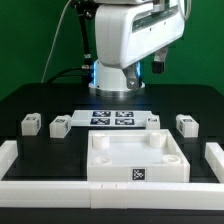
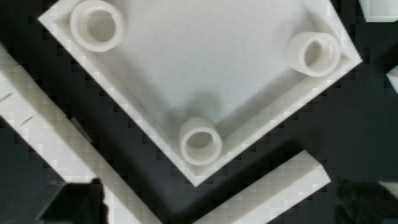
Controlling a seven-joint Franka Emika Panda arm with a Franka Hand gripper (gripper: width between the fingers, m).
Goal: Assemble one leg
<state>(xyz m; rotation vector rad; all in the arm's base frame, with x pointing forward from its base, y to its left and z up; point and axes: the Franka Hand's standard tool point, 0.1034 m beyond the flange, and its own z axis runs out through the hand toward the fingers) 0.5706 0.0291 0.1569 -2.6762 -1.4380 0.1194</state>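
Four small white legs with tags stand on the black table: two at the exterior view's left (image 1: 31, 124) (image 1: 60, 126) and two at its right (image 1: 153, 120) (image 1: 186, 124). The large flat white square piece (image 1: 135, 157) lies in front of them, sockets up. The wrist view shows its face (image 2: 214, 75) with three round corner sockets. My gripper (image 2: 221, 204) hangs high above this piece, open and empty, with its dark fingertips (image 2: 71, 198) blurred and wide apart. Parts of legs show at the wrist view's right edge.
The marker board (image 1: 110, 118) lies between the leg pairs, in front of the arm's base. White rails border the work area at the exterior view's left (image 1: 10, 155), right (image 1: 214, 155) and front (image 1: 60, 191).
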